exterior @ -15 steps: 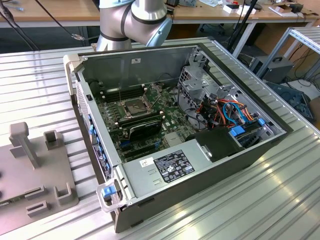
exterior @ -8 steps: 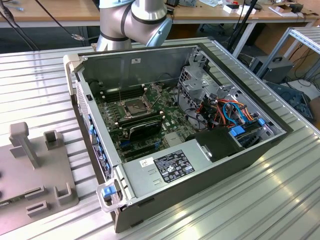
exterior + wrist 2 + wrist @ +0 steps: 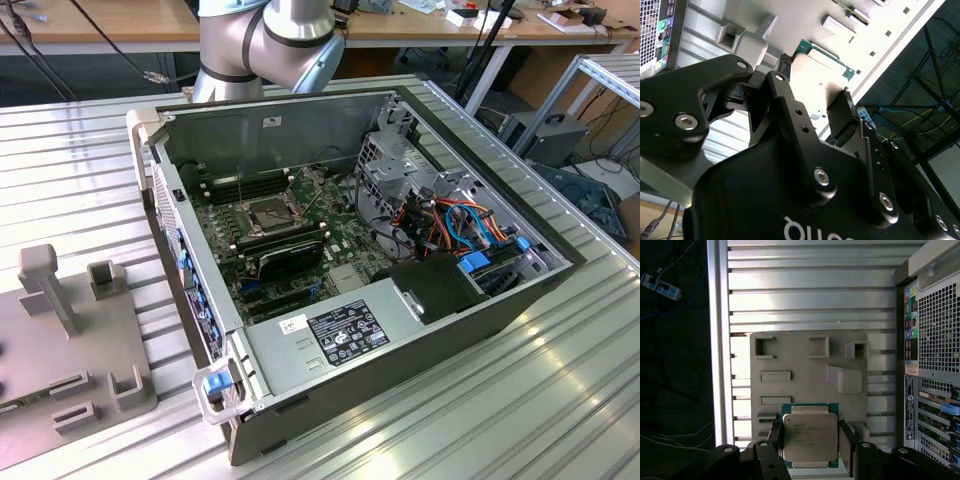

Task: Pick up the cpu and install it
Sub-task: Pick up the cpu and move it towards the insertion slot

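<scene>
My jaws: closed on the cpu, pinching its opposite edges.
My arm: twelve o'clock of the case, exterior view.

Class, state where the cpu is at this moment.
In both wrist views the cpu is held in the hand, above the grey fixture plate, with the computer case alongside.

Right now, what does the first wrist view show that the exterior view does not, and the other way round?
First wrist view: the thin silver-grey square cpu, gripped by the black hand. Exterior view: the motherboard's square metal-framed socket and the grey power-supply box. Both: the open grey computer case, the flat grey fixture plate and the ribbed metal table.
</scene>
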`<state>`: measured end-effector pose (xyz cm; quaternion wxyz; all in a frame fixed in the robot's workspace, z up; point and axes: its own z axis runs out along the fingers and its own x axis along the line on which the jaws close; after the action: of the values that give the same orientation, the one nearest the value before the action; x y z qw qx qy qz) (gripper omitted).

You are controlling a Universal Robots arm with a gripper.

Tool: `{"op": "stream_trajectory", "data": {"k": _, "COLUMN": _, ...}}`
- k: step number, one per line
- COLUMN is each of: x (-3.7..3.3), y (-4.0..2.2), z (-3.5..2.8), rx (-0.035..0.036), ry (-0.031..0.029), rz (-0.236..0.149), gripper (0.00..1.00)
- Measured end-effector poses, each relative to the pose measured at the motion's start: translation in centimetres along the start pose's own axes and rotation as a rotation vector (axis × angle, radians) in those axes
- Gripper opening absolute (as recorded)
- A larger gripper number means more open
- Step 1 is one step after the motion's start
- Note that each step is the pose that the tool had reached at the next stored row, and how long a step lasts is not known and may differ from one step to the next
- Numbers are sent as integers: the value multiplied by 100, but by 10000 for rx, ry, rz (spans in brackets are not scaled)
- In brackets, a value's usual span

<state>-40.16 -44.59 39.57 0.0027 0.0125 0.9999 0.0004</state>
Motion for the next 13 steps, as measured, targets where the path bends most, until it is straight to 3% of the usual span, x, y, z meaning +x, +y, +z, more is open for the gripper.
{"op": "stream_trajectory", "data": {"k": 13, "x": -48, "y": 0, "z": 0, "rx": 1, "ry": 0, "rz": -1, "gripper": 54}}
